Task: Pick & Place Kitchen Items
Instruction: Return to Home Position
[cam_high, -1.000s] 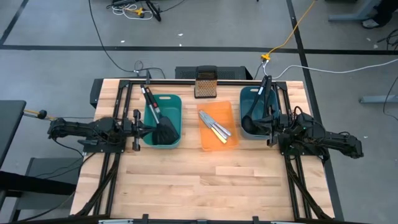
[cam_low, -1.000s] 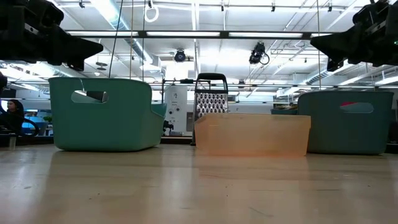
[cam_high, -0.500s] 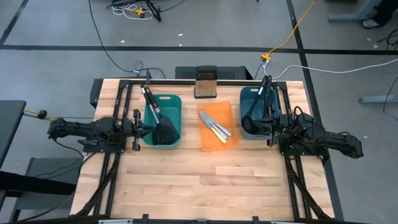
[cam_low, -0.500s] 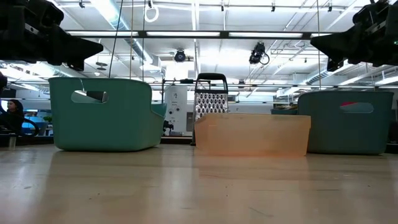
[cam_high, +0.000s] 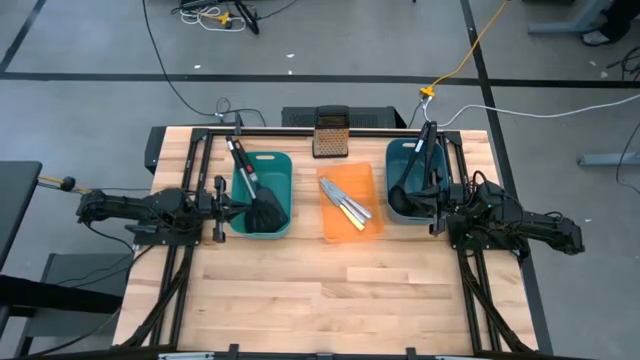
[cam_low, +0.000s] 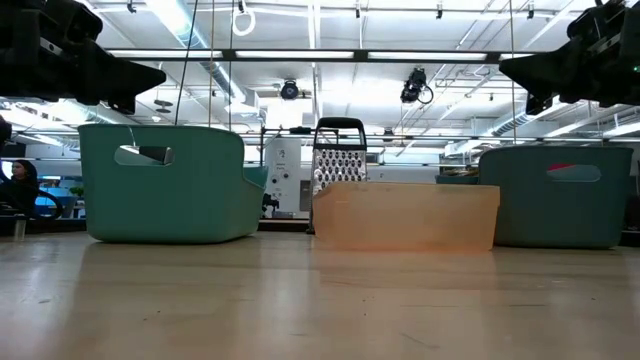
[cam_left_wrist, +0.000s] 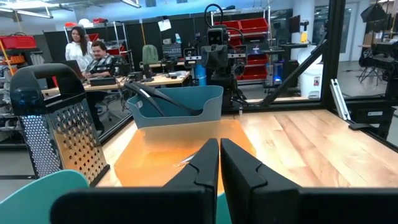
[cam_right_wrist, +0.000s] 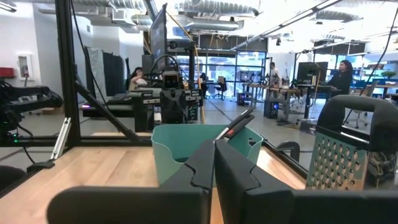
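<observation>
Seen from above, the wooden table (cam_high: 330, 290) carries a row of three containers across the upper middle of the frame, with a dark box grater (cam_high: 331, 132) standing just above them at the table's far edge. The left teal bin (cam_high: 285, 160) holds two black slotted spatulas (cam_high: 262, 212), their handles leaning toward the upper left. The orange tray (cam_high: 335, 230) at centre holds two slim silver table knives (cam_high: 343, 202) lying diagonally, with a small yellow-handled knife (cam_high: 357, 224) by them. The right teal bin (cam_high: 395, 150) holds two black ladles (cam_high: 405, 195), handles rising toward the top. The left gripper (cam_high: 226, 208) has its fingers over the spatula bin, and the right gripper (cam_high: 438, 212) has its fingers over the ladle bin. At table height, both bins and the tray hide their contents, the grater shows behind the tray, and a person (cam_low: 20, 185) sits at far left. The left wrist view shows that arm's fingers (cam_left_wrist: 205, 163) pressed together and empty, with the grater at left. The right wrist view shows the same: fingers (cam_right_wrist: 229, 163) closed on nothing, a spatula handle poking above the bin ahead.
</observation>
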